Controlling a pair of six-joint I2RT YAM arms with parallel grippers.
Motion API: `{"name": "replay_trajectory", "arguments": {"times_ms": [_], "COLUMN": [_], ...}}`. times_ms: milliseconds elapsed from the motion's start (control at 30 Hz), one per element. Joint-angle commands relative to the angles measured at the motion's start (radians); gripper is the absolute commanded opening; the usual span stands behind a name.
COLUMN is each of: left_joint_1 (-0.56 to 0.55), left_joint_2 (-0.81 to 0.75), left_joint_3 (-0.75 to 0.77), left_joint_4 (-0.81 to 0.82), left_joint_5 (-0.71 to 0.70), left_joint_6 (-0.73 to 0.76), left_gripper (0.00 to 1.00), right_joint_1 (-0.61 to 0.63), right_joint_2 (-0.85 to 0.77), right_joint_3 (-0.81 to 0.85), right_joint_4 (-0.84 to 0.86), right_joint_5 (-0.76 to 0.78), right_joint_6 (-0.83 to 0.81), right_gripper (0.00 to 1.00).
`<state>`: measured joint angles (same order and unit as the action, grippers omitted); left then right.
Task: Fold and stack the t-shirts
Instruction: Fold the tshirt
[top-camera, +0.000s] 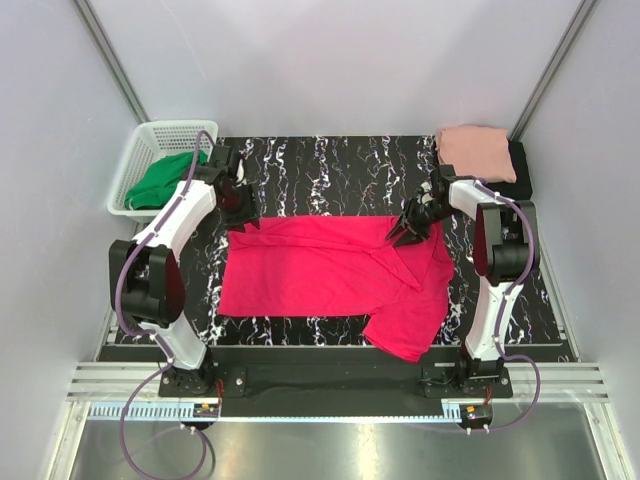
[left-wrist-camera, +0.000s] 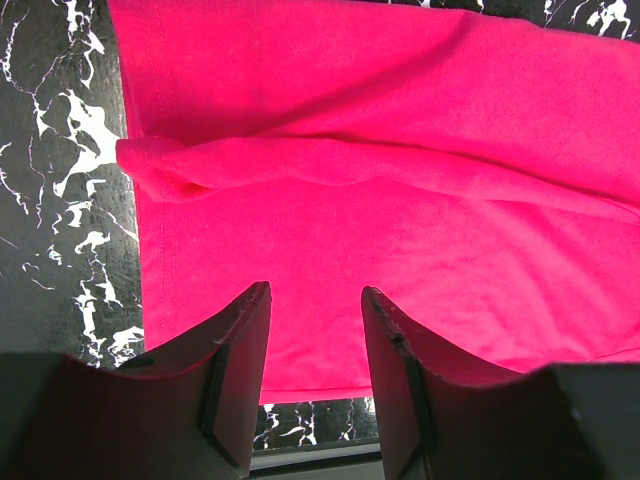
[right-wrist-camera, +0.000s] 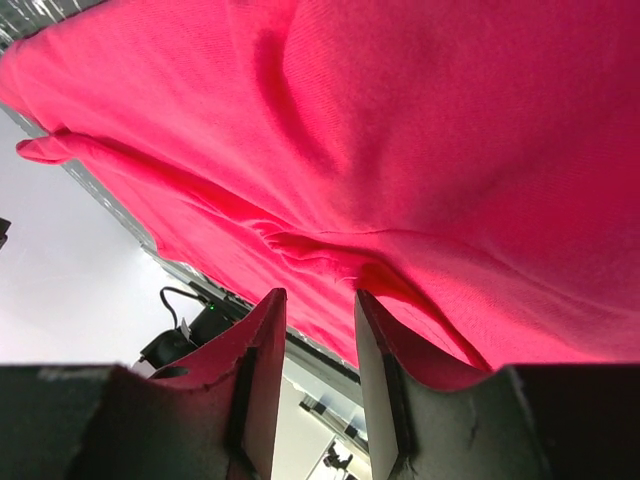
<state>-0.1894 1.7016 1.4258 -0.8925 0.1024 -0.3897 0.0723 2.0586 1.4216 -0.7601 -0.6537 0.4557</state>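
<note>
My left gripper (left-wrist-camera: 316, 292) stands partly open and holds nothing. Its two dark, blunt fingers (left-wrist-camera: 240, 360) hang over the bright crimson-pink cotton t-shirt (top-camera: 330, 265). Here the soft knit shows a stitched hem and one rolled ridge of cloth running across it.

My right gripper (right-wrist-camera: 318, 296) is parted by a narrower gap. Pink fabric billows close above its tips and seems to brush the right-hand one. I see nothing clamped between them.

From the top camera, the crimson shirt lies spread across the middle of the glossy black table with white marble veining (top-camera: 330, 165). Its body is mostly flat, and one side is folded over into a slanted flap near my right arm.

At the far right corner a pale salmon-pink shirt (top-camera: 475, 150) sits folded into a neat pad on top of a folded black shirt (top-camera: 520, 165).

At the far left a white plastic lattice basket (top-camera: 140, 150) holds a crumpled green cloth (top-camera: 165, 180).
</note>
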Motion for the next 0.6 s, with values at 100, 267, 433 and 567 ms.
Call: {"name": "replay_trajectory", "arguments": {"times_ms": [100, 267, 433, 567], "left_joint_1": [-0.002, -0.002, -0.002, -0.002], "left_joint_2": [-0.025, -0.022, -0.016, -0.01], "left_joint_3": [-0.002, -0.002, -0.001, 0.005], "left_joint_4": [0.021, 0.021, 0.023, 0.021], "left_joint_5": [0.006, 0.005, 0.005, 0.003], "left_joint_6": [0.014, 0.02, 0.023, 0.028], "left_gripper": [0.45, 0.45, 0.45, 0.45], "right_joint_1": [0.006, 0.004, 0.006, 0.007], "right_joint_2": [0.014, 0.018, 0.031, 0.047], "right_joint_3": [0.003, 0.002, 0.02, 0.028], "right_joint_4": [-0.011, -0.016, -0.027, -0.033], "right_joint_5": [0.025, 0.043, 0.052, 0.048], "right_joint_6": [-0.018, -0.031, -0.032, -0.032], "right_gripper": [0.41, 0.41, 0.41, 0.41]}}
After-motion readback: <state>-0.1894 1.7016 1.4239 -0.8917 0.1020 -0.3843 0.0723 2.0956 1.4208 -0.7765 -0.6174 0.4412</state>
